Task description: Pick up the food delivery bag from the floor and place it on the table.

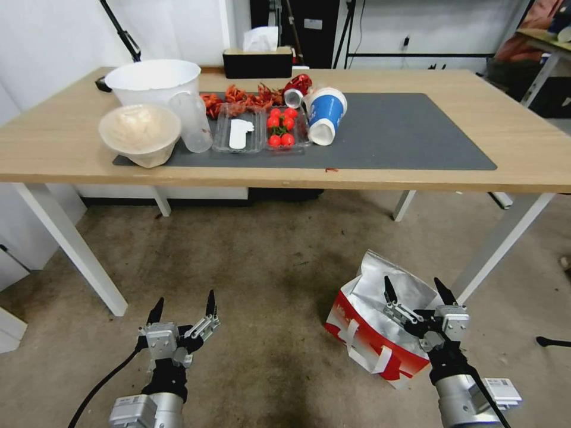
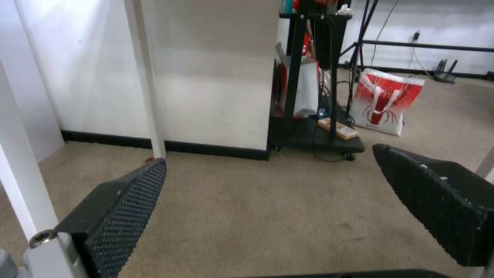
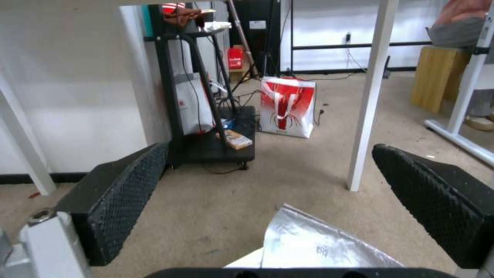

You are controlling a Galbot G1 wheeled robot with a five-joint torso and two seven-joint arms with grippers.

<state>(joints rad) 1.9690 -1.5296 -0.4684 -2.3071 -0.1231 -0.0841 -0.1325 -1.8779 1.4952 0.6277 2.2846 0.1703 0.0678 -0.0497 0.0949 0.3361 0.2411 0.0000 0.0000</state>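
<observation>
The food delivery bag (image 1: 364, 334) stands on the floor (image 1: 256, 267) at the lower right, white and red, its silver foil top open and crumpled. My right gripper (image 1: 416, 291) hovers open just above the bag's top, touching nothing. In the right wrist view the foil flap (image 3: 308, 243) lies below the open right gripper (image 3: 268, 154). My left gripper (image 1: 184, 304) hangs open over bare floor at the lower left, and the left wrist view shows the left gripper (image 2: 270, 156) with nothing between its fingers. The table (image 1: 523, 137) stretches across the view ahead of me.
The mat's left half holds a white bucket (image 1: 157, 80), a bowl (image 1: 140, 134), food trays (image 1: 262, 128) and a tipped blue cup (image 1: 326, 113). White table legs (image 1: 71, 249) (image 1: 505, 238) flank the floor space. Another red-and-white bag (image 3: 287, 106) stands just to the right of a black cart (image 3: 206, 116).
</observation>
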